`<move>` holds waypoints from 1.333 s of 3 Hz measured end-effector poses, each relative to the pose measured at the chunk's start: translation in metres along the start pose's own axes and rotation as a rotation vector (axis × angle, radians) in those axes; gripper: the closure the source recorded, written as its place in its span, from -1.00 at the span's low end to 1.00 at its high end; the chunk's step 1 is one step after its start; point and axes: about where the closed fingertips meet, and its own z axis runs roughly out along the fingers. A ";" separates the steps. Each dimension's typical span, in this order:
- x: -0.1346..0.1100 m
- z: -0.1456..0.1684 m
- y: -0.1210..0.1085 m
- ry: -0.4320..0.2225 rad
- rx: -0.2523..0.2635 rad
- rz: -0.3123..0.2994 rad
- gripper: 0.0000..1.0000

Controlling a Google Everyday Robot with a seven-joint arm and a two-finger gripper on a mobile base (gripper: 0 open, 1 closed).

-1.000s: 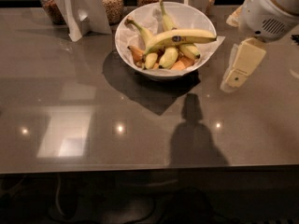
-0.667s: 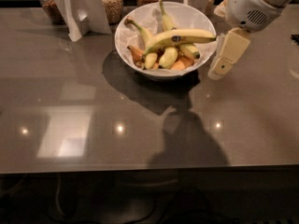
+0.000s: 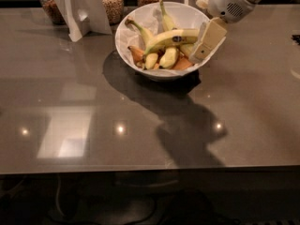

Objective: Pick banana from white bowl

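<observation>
The white bowl (image 3: pixel 140 62) stands at the back middle of the grey table, lined with crinkled white paper. The long yellow-green banana (image 3: pixel 166 37) with a dark blue sticker lies across the top of the fruit in it, over shorter bananas (image 3: pixel 168 57) and orange pieces. My gripper (image 3: pixel 200 54), cream-coloured under a white wrist (image 3: pixel 232 1), hangs over the bowl's right rim, in front of the banana's right end. It holds nothing that I can see.
Glass jars of grain (image 3: pixel 112 1) stand behind the bowl at the back edge. A white folded card stand (image 3: pixel 82 8) is at the back left. A dark object (image 3: pixel 295 39) sits at the right edge. The table's front edge (image 3: pixel 150 168) runs across below.
The gripper has moved left and slightly back, from beside the bowl's right side to over its right rim in front of the banana's right end. The bowl and fruit have not moved.
</observation>
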 end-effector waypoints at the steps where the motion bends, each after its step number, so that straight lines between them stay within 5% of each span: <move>1: -0.008 0.022 -0.016 -0.063 -0.024 0.010 -0.90; 3: -0.011 0.058 -0.038 -0.113 -0.073 0.030 -0.54; 4: -0.010 0.067 -0.043 -0.119 -0.088 0.034 -0.16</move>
